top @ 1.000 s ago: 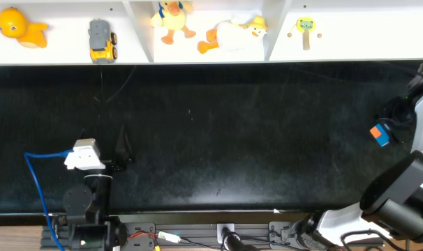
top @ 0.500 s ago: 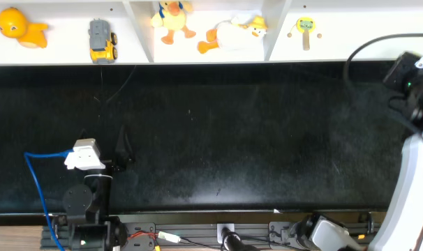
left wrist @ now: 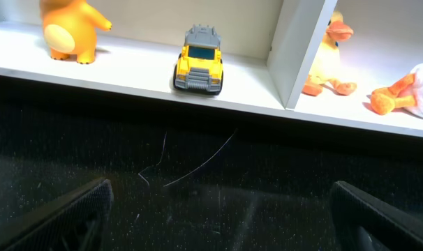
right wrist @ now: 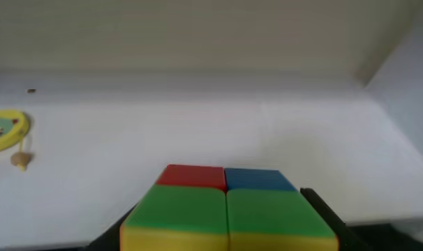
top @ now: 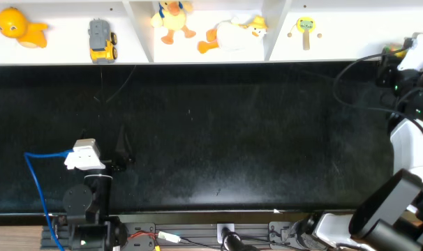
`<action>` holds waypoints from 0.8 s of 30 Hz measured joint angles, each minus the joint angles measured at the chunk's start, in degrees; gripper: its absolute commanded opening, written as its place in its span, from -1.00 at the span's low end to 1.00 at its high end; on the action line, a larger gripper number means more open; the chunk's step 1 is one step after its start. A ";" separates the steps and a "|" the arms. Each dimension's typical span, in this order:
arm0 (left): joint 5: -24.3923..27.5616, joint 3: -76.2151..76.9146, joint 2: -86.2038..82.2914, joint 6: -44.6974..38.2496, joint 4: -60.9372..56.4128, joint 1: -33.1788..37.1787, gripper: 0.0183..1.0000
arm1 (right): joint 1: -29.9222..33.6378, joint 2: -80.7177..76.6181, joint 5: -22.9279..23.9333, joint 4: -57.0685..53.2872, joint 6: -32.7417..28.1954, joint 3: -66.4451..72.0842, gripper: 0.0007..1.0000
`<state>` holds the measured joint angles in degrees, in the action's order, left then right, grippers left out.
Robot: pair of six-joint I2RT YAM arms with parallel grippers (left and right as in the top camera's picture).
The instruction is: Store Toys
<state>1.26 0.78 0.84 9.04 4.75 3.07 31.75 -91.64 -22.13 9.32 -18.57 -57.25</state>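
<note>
A block (right wrist: 225,209) with green, red, blue and yellow faces sits between the fingers of my right gripper (right wrist: 225,233), which is shut on it. The block hangs just above the white shelf floor (right wrist: 197,125) of the rightmost compartment, with a yellow rattle (right wrist: 3,132) off to one side. Seen from the top, the right gripper (top: 396,64) is at the shelf's right end. My left gripper (top: 124,150) hangs well above the black table at the lower left, open and holding nothing.
The white shelf (top: 211,57) along the far edge holds an orange dinosaur-like figure, a yellow truck (top: 101,40), two plush ducks (top: 173,17) (top: 234,35) and the rattle (top: 306,29). White dividers (left wrist: 295,49) separate the compartments. The black table (top: 232,139) spans the middle.
My right arm has swung from the table's right edge up to the shelf's right end, carrying the block. The left arm has not moved.
</note>
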 measured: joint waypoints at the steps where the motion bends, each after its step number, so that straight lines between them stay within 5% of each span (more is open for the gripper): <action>1: 0.00 0.00 0.00 0.00 0.00 0.00 1.00 | 0.00 -0.07 -0.61 1.86 -0.46 -0.02 -0.91; 16: 0.00 0.00 0.00 0.00 0.00 0.00 1.00 | -0.02 -16.98 -8.37 30.38 -2.01 -0.44 -0.91; 24: 0.00 0.00 0.00 0.00 0.00 0.00 0.99 | -1.09 -23.34 -10.16 35.82 3.98 -2.64 -0.91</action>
<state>1.26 0.78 0.84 9.04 4.75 3.07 30.65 -114.98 -32.29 45.15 -14.59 -59.90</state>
